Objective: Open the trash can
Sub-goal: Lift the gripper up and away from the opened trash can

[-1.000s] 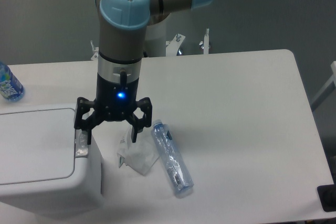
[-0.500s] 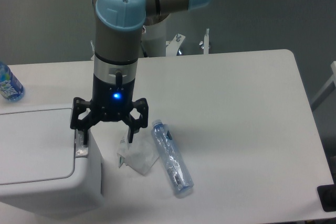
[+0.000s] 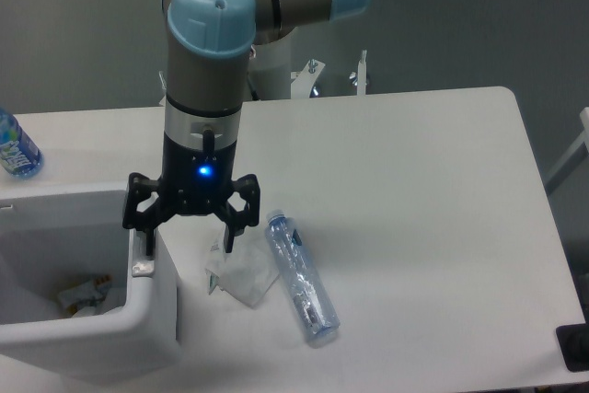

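The white trash can stands at the table's front left with its top open, and crumpled rubbish shows inside. No lid is visible over the opening. My gripper points down over the can's right rim, open, with one finger on the small grey latch at the rim and the other hanging outside the can over the table. Nothing is held between the fingers.
A crumpled clear plastic wrapper lies just right of the can. An empty clear bottle lies on its side beside it. A blue-labelled bottle stands at the far left edge behind the can.
The lid that covered the trash can has gone from the top, exposing the inside. My gripper was already at the latch and has moved only slightly since.
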`<state>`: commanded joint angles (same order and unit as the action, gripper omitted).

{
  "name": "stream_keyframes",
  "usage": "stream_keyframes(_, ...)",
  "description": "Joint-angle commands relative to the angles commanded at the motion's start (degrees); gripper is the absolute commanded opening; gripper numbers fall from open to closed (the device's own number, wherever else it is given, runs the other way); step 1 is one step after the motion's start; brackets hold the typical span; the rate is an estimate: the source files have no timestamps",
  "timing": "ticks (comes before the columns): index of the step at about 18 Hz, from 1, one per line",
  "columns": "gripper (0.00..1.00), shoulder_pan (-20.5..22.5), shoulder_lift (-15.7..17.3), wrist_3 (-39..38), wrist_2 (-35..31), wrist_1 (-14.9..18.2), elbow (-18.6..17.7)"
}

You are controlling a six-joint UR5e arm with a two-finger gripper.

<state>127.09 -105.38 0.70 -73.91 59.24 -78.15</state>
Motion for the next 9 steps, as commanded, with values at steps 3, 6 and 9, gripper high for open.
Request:
stream_keyframes(3,1.0,2.62,0.35,0.36,-0.09,-0.09,2.29)
stream_keyframes(6,1.0,5.53,0.96,6.48,-0.87,0.09,3.26)
stream_keyframes(9,1.0,8.08,1.84,11.5,-5.17,0.88,2.91)
